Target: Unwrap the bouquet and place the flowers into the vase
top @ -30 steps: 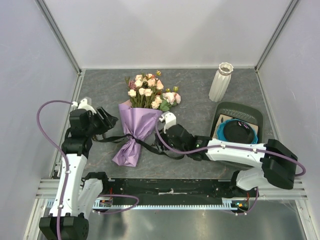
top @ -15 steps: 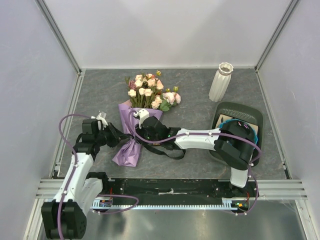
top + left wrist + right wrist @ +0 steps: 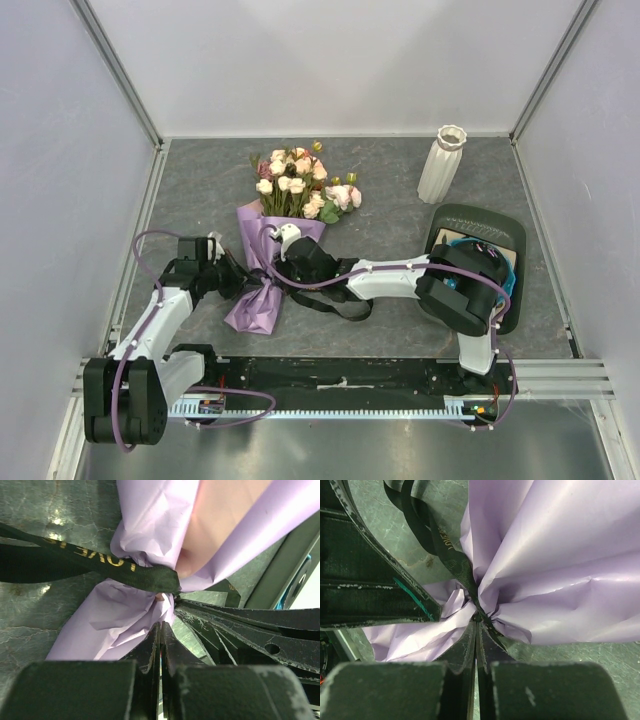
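Two grippers stood at the tied waist of the bouquet (image 3: 270, 255), the left gripper (image 3: 160, 626) on its left side and the right gripper (image 3: 476, 623) on its right. Each had its jaws pressed together at the black ribbon (image 3: 100, 567) (whether any ribbon was caught could not be told). The bouquet lay left of centre, long axis near-to-far, with the flowers (image 3: 298, 182) at the far end and the vase (image 3: 441, 164) well apart at far right.

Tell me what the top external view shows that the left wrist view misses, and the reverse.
Only the top external view: the flowers and the white vase. Only the left wrist view: gold lettering on the black ribbon, and the left gripper shut just below the knot. Both: the lilac paper, the ribbon and the grey table.
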Robot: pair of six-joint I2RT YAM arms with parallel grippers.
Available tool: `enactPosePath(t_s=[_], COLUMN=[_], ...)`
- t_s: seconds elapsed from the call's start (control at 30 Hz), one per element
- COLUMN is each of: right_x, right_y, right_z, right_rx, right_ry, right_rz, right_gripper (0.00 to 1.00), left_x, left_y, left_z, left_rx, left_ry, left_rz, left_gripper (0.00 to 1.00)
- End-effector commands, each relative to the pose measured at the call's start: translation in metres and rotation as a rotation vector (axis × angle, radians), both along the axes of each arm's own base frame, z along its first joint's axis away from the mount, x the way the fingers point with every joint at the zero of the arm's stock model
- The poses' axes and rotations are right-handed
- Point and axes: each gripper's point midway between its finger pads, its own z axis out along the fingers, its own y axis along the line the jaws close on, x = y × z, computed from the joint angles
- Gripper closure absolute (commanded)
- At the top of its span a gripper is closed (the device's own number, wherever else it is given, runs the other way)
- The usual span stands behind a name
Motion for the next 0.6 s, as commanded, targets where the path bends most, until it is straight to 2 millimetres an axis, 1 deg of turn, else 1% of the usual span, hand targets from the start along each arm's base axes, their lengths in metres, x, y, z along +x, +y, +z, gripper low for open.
enactPosePath(t_s=[0.0,0.13,0.23,0.27,0.4,0.5,0.57], right_x=[-0.008,-0.014,-0.017,-0.017,-0.018,-0.016,-0.013], right_y=[0.006,0.009,0.003,-0.001,0.000,0.001,0.001], right_z=[-0.006,-0.011,-0.013,-0.016,-0.021,-0.019,-0.014], right_rx=[0.047,0.047,0.046,0.040,0.022,0.022,0.020], right_ry=[0.050,0.084,0.092,0.091,0.105,0.098,0.081], right_rz=[0.021,0.041,0.033,0.024,0.032,0.032,0.027], right_gripper=[0.95,0.95,0.95,0.95,0.95,0.95,0.95], left_x=[0.007,0.004,0.002,0.003,0.010,0.011,0.012], left_y=[0.007,0.009,0.005,0.003,-0.009,-0.014,-0.014], left_z=[-0.003,-0.011,-0.011,-0.007,0.022,0.038,0.043], left_rx=[0.034,0.040,0.019,0.007,-0.064,-0.103,-0.115], left_ry=[-0.011,0.027,0.036,0.018,-0.096,-0.129,-0.144], left_rz=[0.061,0.092,0.077,0.064,0.008,0.002,0.011], left_gripper=[0.98,0.98,0.98,0.98,0.98,0.96,0.92])
